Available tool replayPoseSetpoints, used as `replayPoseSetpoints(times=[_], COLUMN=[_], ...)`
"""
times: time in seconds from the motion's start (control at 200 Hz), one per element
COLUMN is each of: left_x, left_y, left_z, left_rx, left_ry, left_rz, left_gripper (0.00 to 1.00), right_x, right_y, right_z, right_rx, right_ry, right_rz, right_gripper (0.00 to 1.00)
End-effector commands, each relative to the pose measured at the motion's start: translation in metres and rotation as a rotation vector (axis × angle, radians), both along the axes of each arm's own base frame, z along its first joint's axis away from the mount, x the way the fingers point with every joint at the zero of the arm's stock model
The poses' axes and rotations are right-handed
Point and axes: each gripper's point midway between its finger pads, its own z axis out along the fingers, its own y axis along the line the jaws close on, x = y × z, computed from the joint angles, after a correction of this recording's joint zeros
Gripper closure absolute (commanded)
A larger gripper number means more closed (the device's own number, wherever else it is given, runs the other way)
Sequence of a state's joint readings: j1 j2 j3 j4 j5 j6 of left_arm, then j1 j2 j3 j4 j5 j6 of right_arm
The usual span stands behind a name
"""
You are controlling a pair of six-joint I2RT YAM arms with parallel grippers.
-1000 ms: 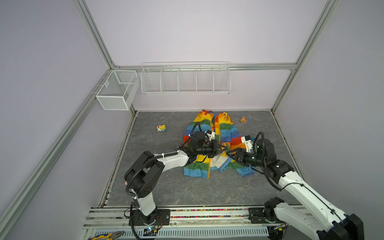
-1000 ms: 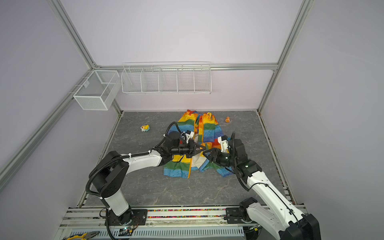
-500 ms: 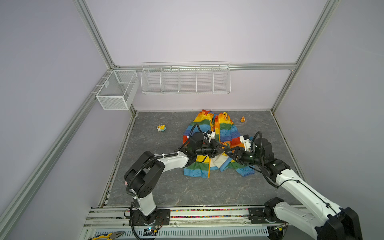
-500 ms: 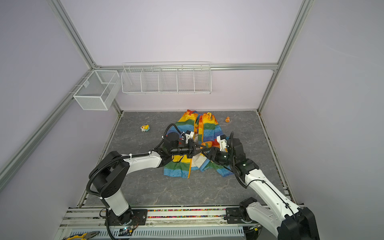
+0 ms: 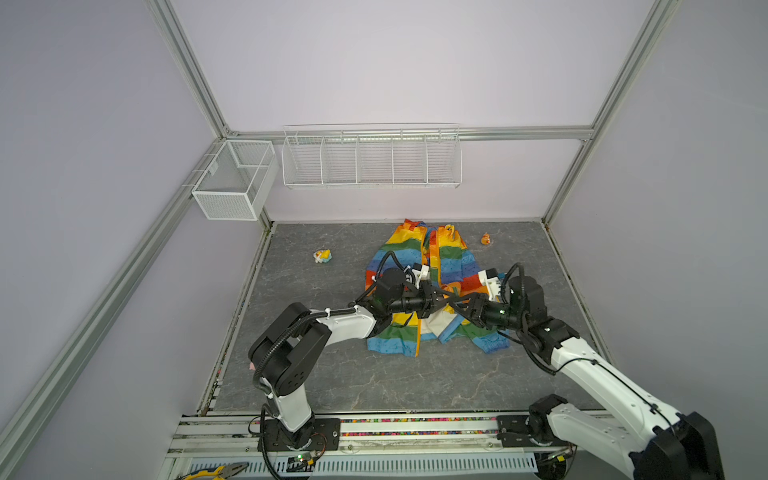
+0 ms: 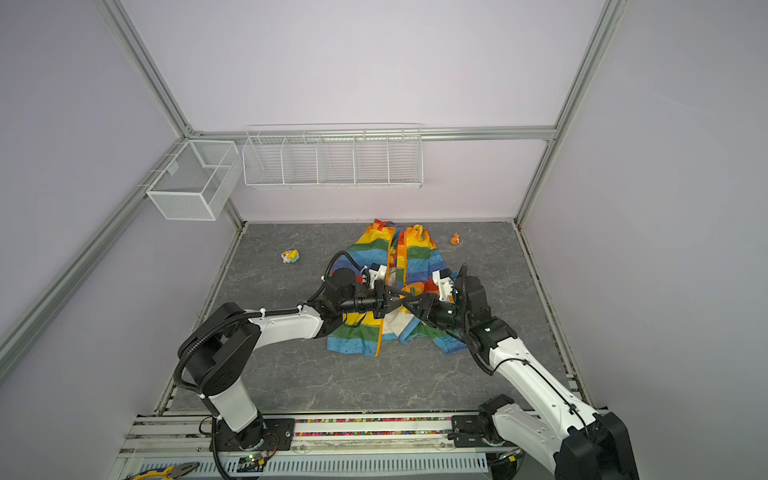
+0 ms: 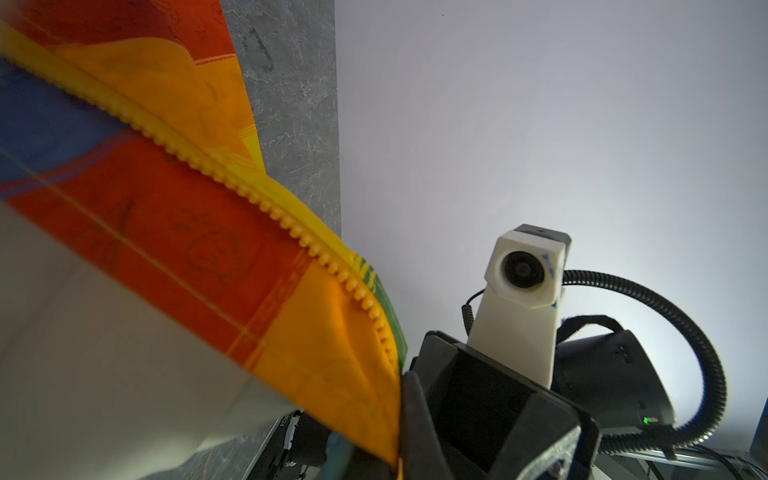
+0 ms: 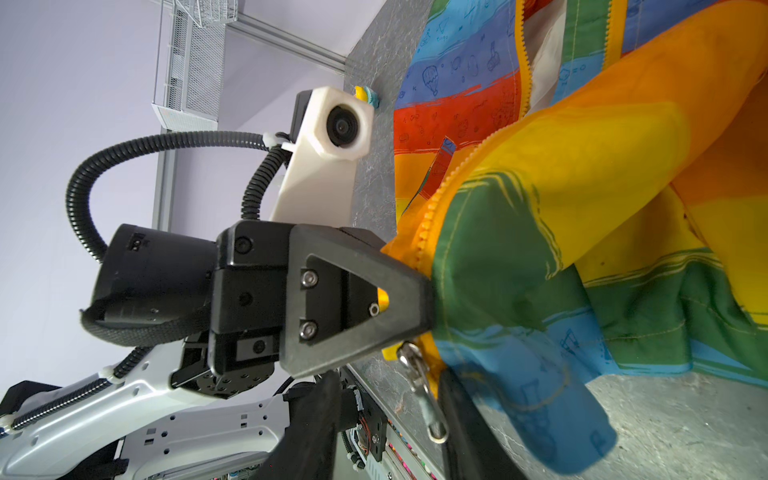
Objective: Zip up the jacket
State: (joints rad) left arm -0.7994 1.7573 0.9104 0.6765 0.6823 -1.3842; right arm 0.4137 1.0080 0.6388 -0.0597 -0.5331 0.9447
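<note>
Jacket (image 5: pixel 451 266) is pinched tight at its front edge by the left gripper (image 8: pixel 426 299). Right gripper (image 5: pixel 454 306) jaws stand apart, the zipper pull (image 8: pixel 422 395) dangling between them.

The grey marbled tabletop (image 5: pixel 332 374) bears the striped jacket (image 5: pixel 453 262), a yellow toy (image 5: pixel 322 255) and an orange toy (image 5: pixel 485 239).

Rainbow-striped jacket (image 5: pixel 451 266) unzipped, hem lifted

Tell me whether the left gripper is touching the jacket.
Touching. The right wrist view shows the left gripper shut on the yellow zipper edge of the jacket.
</note>
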Motion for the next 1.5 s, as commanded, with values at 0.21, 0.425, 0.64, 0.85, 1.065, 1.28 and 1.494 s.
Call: replayPoseSetpoints(times=[0.21, 0.425, 0.64, 0.85, 1.065, 1.28, 1.494], left_x=[-0.006, -0.006, -0.006, -0.004, 0.002, 0.006, 0.008], left_y=[0.000, 0.000, 0.000, -0.001, -0.004, -0.007, -0.006], left_z=[0.014, 0.013, 0.015, 0.023, 0.035, 0.045, 0.052], left_rx=[-0.036, -0.023, -0.016, -0.025, -0.051, -0.079, -0.104], left_ry=[-0.022, -0.023, -0.032, -0.050, -0.083, -0.103, -0.124], left_rz=[-0.017, -0.016, -0.016, -0.014, -0.005, 0.004, 0.012], left_gripper=[1.00, 1.00, 1.00, 1.00, 1.00, 1.00, 1.00], right_x=[-0.006, -0.008, -0.007, -0.008, -0.014, -0.019, -0.019], right_y=[-0.004, -0.007, -0.008, -0.008, -0.011, -0.012, -0.006], right_z=[-0.004, -0.002, -0.003, -0.006, -0.013, -0.029, -0.040], right_rx=[0.006, -0.005, -0.009, -0.015, -0.014, -0.018, -0.005], right_ry=[0.010, 0.003, 0.005, 0.011, 0.024, 0.059, 0.091], right_rz=[-0.005, -0.008, -0.009, -0.009, -0.023, -0.040, -0.046], right_gripper=[0.69, 0.78, 0.87, 0.94, 0.94, 0.94, 0.94])
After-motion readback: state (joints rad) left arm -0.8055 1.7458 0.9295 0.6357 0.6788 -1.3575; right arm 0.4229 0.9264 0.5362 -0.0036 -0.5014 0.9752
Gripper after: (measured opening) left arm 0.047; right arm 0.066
